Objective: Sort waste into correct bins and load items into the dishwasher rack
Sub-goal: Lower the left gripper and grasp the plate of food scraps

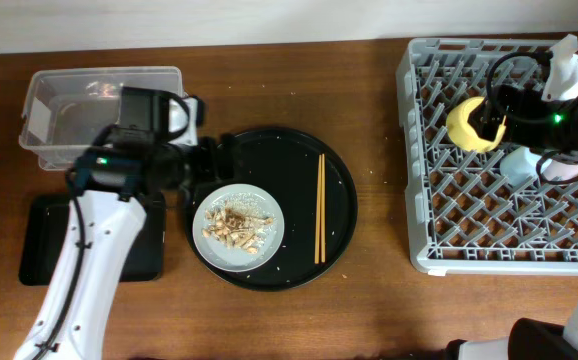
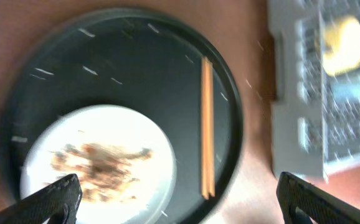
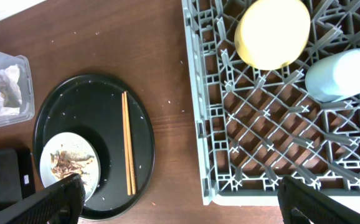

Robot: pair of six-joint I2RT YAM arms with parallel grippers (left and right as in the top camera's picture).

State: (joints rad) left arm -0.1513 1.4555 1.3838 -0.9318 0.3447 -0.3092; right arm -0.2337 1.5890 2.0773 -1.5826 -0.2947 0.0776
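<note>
Starting at the left gripper (image 2: 181, 200): spread wide, clamped on nothing, hanging well above the grey plate (image 2: 124, 127). Rests on the round black tray (image 2: 136, 62), heaped with tan food scraps (image 2: 99, 165), amid stray rice grains (image 2: 90, 70). Probably rigid, smooth and slippery, so best pinched at the rim, one finger over and one under, and kept level (otherwise risks shedding the loose scraps). Farther right on the same tray, the chopsticks (image 2: 207, 124): light, thin, stiff, lying flat and side by side. Likely to roll, so better taken across both near the middle. Over at the right gripper (image 3: 186, 202): likewise parted and empty, above the dishwasher rack (image 3: 195, 124), with the yellow bowl (image 3: 272, 31) and light-blue cup (image 3: 339, 74) already inside it.
</note>
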